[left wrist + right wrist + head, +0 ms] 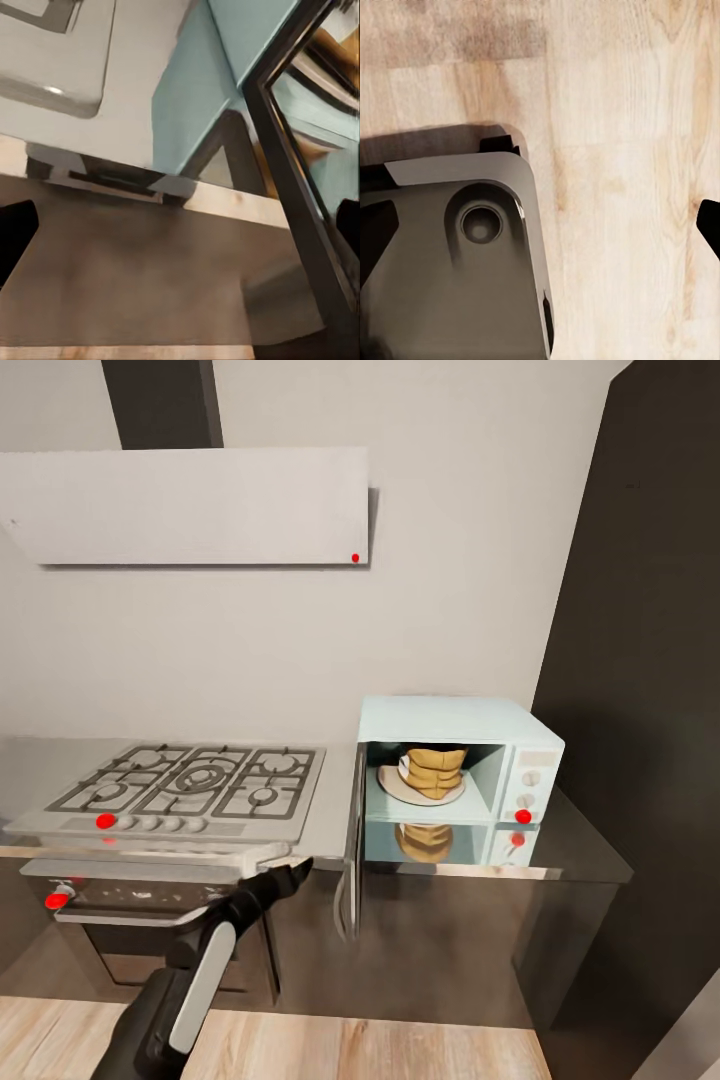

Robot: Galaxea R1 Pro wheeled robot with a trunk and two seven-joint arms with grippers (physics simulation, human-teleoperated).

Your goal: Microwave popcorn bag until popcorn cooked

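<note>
Swung-open dark glass door [351,860] of pale blue microwave [455,780] just right of empty, parted left gripper [290,876]; tan burlap popcorn bag [436,770] inside.

Popcorn bag [436,771] top hidden behind microwave [450,720] cavity ceiling; contents unseen. Left pincer [297,874] fingertips too dark to separate. Knob markings too small. Bench [585,850] cut at left edge.
</note>
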